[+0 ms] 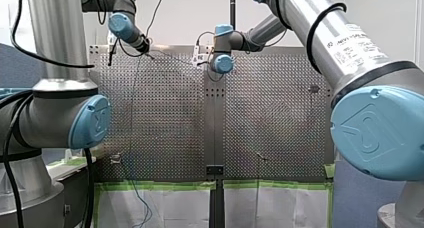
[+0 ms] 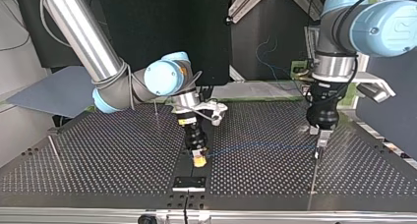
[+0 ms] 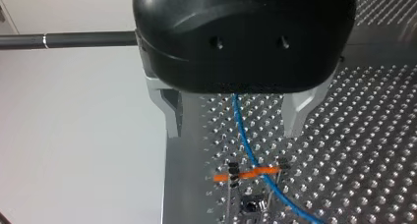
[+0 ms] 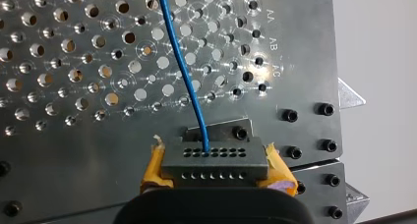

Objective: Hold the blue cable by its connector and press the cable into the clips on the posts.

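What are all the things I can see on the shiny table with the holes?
table: one, silver, perforated.
blue cable: one, blue, stretched over the table.
connector: one, dark grey, on the cable's end.
clip: one, orange, on the table, the cable crossing it.
black plate: one, black, table's near edge in the top view.
green tape: strips, green, front view's bottom.
left gripper: one, black, metal fingers, open around the cable, clip ahead.
right gripper: one, yellow pads, shut on the connector.
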### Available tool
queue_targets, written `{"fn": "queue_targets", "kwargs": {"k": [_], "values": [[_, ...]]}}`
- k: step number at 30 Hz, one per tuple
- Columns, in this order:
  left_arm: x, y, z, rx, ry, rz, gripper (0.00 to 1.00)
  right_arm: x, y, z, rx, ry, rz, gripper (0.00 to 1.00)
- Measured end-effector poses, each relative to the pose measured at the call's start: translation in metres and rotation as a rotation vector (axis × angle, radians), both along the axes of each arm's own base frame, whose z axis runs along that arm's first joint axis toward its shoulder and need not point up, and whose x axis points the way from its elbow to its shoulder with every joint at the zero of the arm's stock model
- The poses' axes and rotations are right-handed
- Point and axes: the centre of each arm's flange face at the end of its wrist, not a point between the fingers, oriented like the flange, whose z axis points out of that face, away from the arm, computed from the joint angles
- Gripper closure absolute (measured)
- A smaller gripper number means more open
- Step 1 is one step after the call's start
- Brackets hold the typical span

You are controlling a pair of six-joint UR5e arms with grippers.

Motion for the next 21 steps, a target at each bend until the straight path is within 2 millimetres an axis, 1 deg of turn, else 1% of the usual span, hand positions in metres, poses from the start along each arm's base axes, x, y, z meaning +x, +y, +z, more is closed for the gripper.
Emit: {"fn": "queue_targets", "kwargs": {"k": [10, 18, 21], "values": [[0.015, -0.019, -0.018, 0.005, 0.024, -0.026, 0.0, -0.002, -0.004, -0.001, -0.001, 0.002, -0.006, 1.0], [0.023, -0.033, -0.019, -0.008, 0.01, -0.035, 0.0, -0.003, -0.004, -0.001, 0.0, 0.003, -0.006, 1.0], [0.03, -0.038, -0.018, -0.007, 0.004, -0.028, 0.0, -0.003, -0.004, -0.002, 0.0, 0.004, -0.005, 1.0]]}}
